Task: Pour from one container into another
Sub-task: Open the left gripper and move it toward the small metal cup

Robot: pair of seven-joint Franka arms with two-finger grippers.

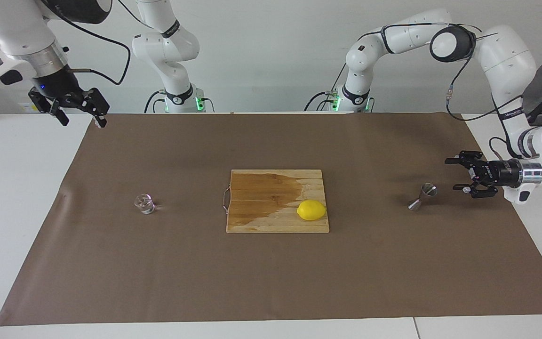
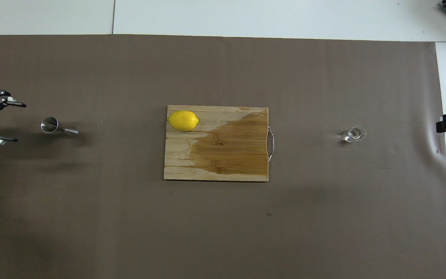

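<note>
Left gripper (image 1: 459,175) jaws wide beside jigger (image 1: 422,196), lemon (image 1: 311,210) on board (image 1: 261,197), right gripper (image 1: 79,113) jaws wide

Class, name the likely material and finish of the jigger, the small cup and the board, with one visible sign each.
Jigger: apparently polished steel, with a mirror-like grey sheen.
Small cup: probably clear glass; the brown cover shows through it.
Board: wood, with visible plank grain, partly darkened as if wet.

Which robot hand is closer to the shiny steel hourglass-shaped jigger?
Left. The left gripper hangs open just beside the shiny steel hourglass-shaped jigger; the right gripper waits over the table's other end.
</note>
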